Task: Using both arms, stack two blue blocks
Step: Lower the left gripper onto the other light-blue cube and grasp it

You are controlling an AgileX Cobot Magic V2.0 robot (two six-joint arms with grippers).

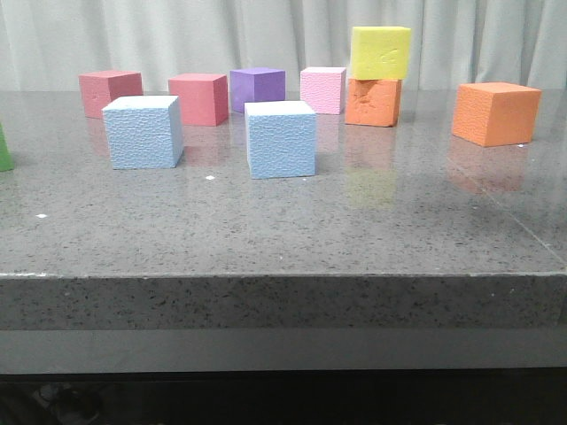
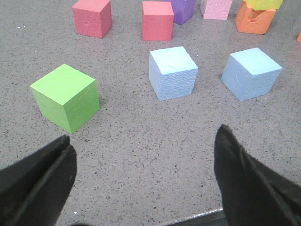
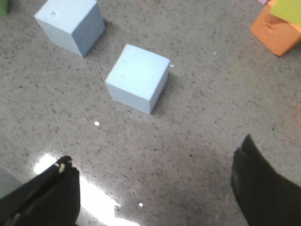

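Note:
Two sky-blue blocks stand apart on the grey table: the left blue block [image 1: 142, 133] and the right blue block [image 1: 280, 139]. Neither gripper shows in the front view. In the left wrist view my left gripper [image 2: 145, 134] is open and empty, above the table near its front edge, well short of the left block [image 2: 173, 72] and the right block [image 2: 251, 73]. In the right wrist view my right gripper [image 3: 156, 149] is open and empty, short of the right block [image 3: 138, 77]; the left block [image 3: 70, 23] lies beyond it.
Behind the blue blocks stand two red cubes [image 1: 111, 93] [image 1: 198, 98], a purple cube [image 1: 258, 88], a pink cube [image 1: 322, 89], and a yellow cube [image 1: 381, 51] on an orange one [image 1: 373, 102]. A larger orange cube [image 1: 495, 112] is at the right, a green cube [image 2: 66, 97] at the left.

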